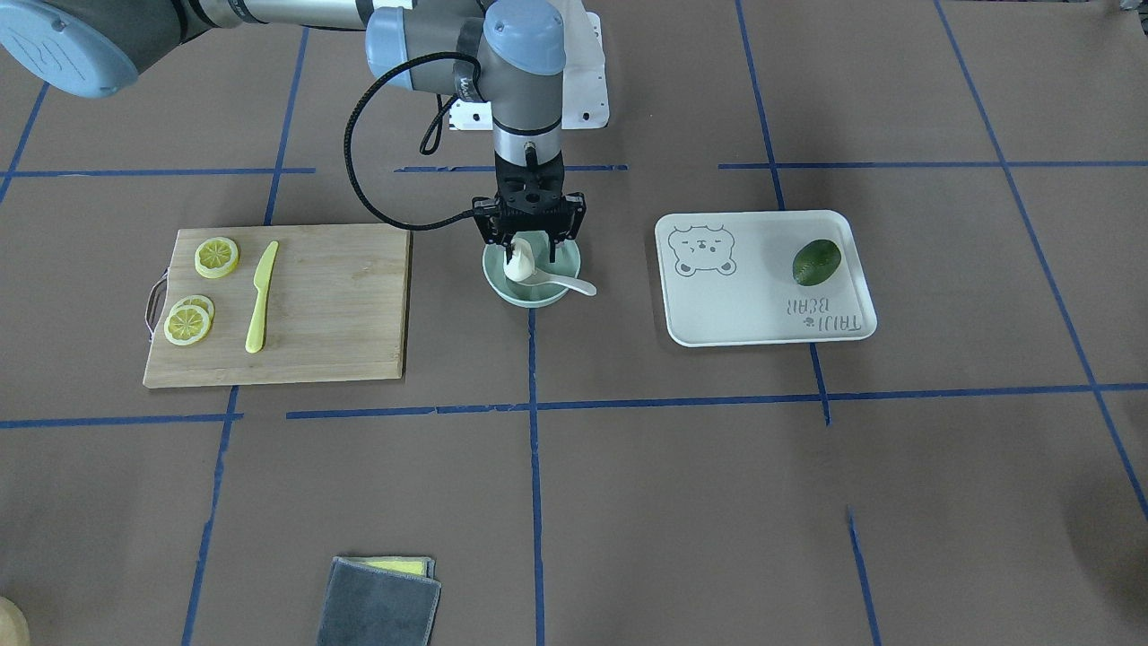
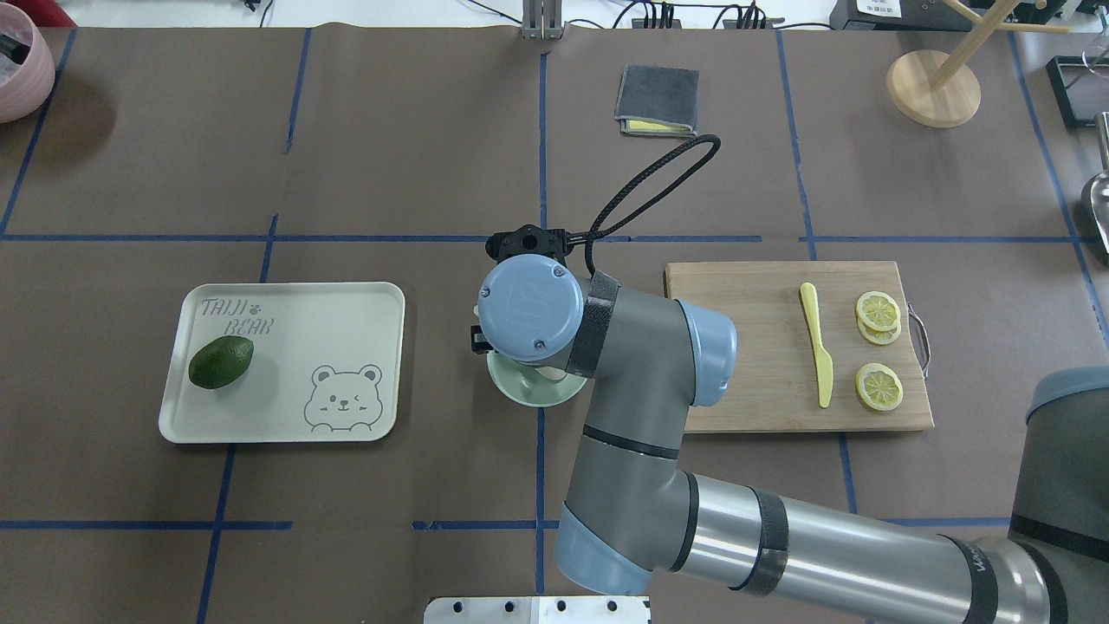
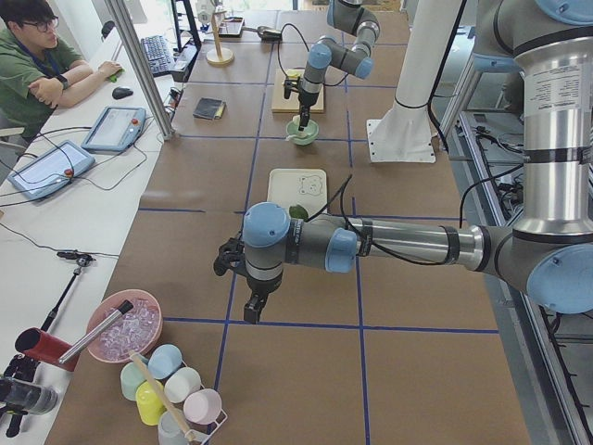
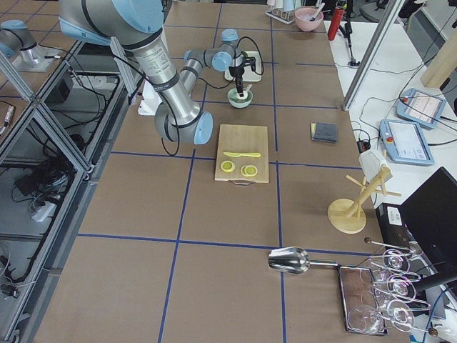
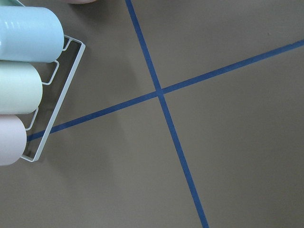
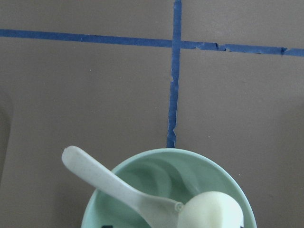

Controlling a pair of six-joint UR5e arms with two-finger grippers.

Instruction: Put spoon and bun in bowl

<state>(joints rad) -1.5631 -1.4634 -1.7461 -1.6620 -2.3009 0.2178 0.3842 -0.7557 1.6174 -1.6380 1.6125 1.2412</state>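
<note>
The mint-green bowl [image 1: 538, 301] stands at the table's middle. The white bun [image 1: 518, 266] lies inside it, and so does the pale spoon [image 1: 565, 284], whose handle sticks out over the rim. My right gripper [image 1: 532, 247] hangs straight down just above the bowl, fingers spread wider than the bun and holding nothing. The right wrist view shows the bowl [image 6: 156, 171], the spoon [image 6: 109, 183] and the bun [image 6: 211, 211] close below. My left gripper [image 3: 250, 313] shows only in the exterior left view, low over bare table far from the bowl; I cannot tell its state.
A wooden board [image 1: 341, 305] with a yellow knife [image 1: 260, 296] and lemon slices [image 1: 216, 257] lies on my right. A white tray [image 1: 744, 305] with a dark green fruit [image 1: 816, 261] lies on my left. A grey cloth [image 1: 381, 601] lies far forward. A cup rack [image 5: 28, 85] is near the left wrist.
</note>
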